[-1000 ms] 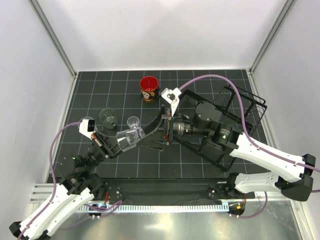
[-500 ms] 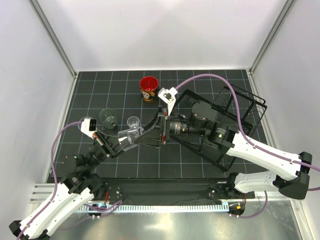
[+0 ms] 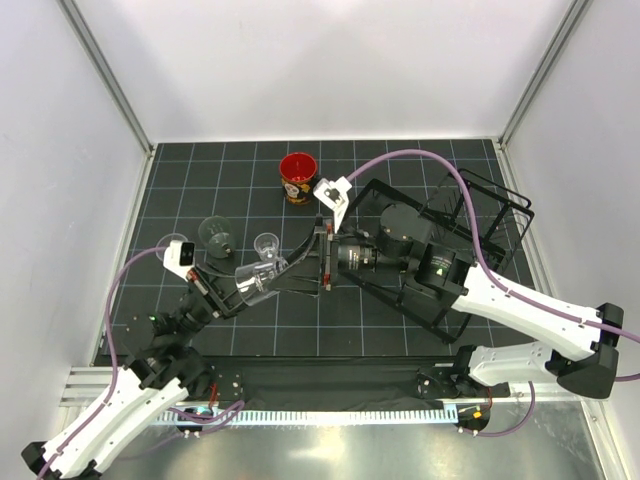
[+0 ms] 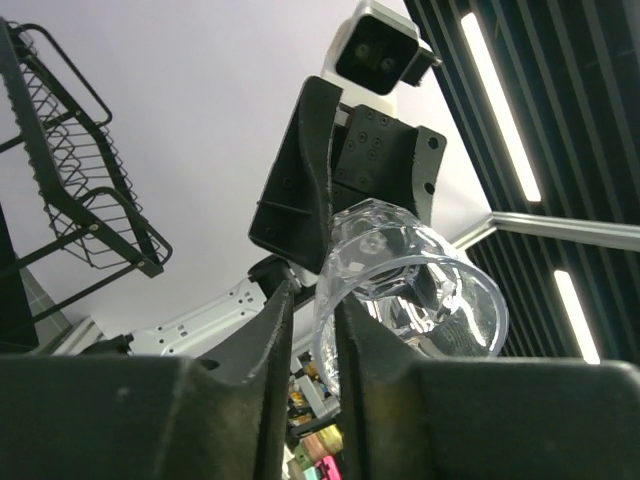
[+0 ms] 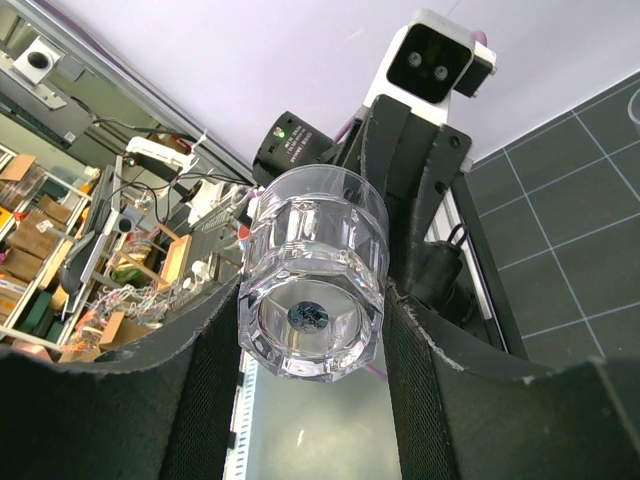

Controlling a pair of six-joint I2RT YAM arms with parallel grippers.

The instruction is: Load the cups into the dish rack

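Note:
A clear tumbler (image 3: 252, 282) is held off the table on its side; my left gripper (image 3: 238, 292) is opening at its rim, one finger inside the mouth in the left wrist view (image 4: 312, 300). My right gripper (image 3: 285, 278) is closed on the tumbler's base (image 5: 312, 290), holding it. Two more clear tumblers (image 3: 215, 235) (image 3: 265, 243) stand on the mat, and a third (image 3: 162, 245) shows partly behind my left wrist. The red-inside mug (image 3: 298, 177) stands at the back. The black wire dish rack (image 3: 480, 215) is at the right.
The black gridded mat (image 3: 380, 330) covers the table. White walls enclose the back and sides. My right arm lies over the rack's near half. A metal rail (image 3: 330, 415) runs along the front edge.
My left gripper has begun to open at the tumbler's rim. My right gripper has closed on the tumbler's base.

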